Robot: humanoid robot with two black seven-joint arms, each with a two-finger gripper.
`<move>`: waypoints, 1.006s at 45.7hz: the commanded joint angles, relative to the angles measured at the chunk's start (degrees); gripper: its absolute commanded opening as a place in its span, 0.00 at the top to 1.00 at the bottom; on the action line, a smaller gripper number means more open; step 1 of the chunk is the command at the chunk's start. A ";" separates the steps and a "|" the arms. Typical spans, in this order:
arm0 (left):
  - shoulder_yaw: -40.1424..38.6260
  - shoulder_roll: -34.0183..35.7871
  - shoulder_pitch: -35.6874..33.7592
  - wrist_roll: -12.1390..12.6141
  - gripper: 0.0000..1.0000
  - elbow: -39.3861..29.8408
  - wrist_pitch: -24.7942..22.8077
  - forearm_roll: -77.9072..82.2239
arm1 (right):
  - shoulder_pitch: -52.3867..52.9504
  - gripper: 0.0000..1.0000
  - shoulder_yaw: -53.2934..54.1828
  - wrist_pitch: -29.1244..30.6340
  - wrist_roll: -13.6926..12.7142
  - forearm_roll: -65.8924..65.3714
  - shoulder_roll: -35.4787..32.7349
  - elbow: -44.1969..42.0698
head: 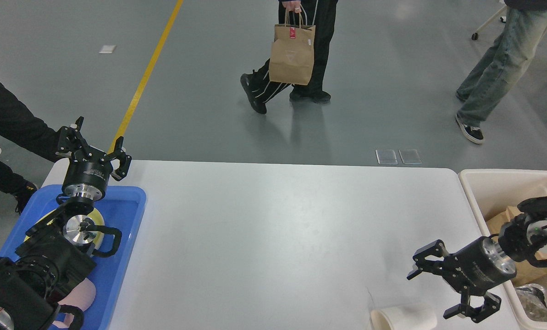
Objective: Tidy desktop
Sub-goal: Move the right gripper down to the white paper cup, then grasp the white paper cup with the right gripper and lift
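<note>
Industrial hall: grey floor (369, 68), yellow line (147, 73).

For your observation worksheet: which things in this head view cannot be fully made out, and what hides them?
- White paper cup lying on the white rectangular desktop: cut off by the bottom edge.
- Blue plastic tray: contents largely hidden by the left arm.
- Cream plastic bin: contents partly hidden by the right arm and the frame edge.

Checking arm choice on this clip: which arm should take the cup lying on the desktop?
Right, probably. Its open pincer hangs beside the paper cup, near the cream bin; the left pincer is across the desktop.
</note>
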 commanded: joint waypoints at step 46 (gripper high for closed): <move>-0.01 0.00 0.00 0.00 0.04 0.05 0.00 0.00 | -12.71 1.00 10.19 -8.28 -0.27 1.28 4.36 -3.48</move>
